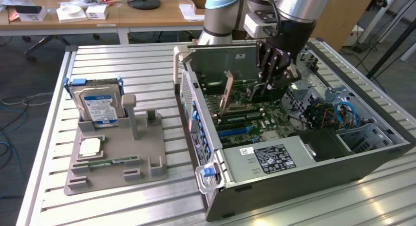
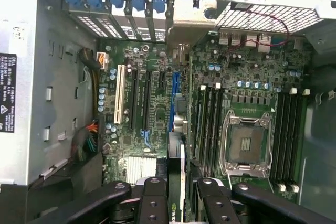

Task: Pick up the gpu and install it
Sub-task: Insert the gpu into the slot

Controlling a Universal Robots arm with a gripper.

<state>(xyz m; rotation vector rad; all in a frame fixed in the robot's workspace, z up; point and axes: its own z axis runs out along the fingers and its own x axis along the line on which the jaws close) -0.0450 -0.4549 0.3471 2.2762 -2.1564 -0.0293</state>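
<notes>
My gripper (image 1: 279, 80) hangs inside the open computer case (image 1: 364, 162), above the motherboard (image 1: 260, 121). It is shut on the gpu (image 1: 254, 93), a thin dark card held upright on its edge. In the wrist view the gpu (image 2: 176, 198) shows edge-on between the two black fingers (image 2: 152, 203), and my gripper (image 2: 181, 203) clamps it from both sides. The card's edge runs in line with the blue expansion slot (image 2: 176, 85). I cannot tell whether the card touches the slot.
The case walls and drive cage (image 1: 344, 114) close in around the gripper, with the power supply (image 1: 279, 158) at the near end. The CPU socket (image 2: 244, 142) lies beside the slots. A grey holder (image 1: 117, 153) on the exterior view's left carries a hard drive (image 1: 97, 106), a chip and a memory stick.
</notes>
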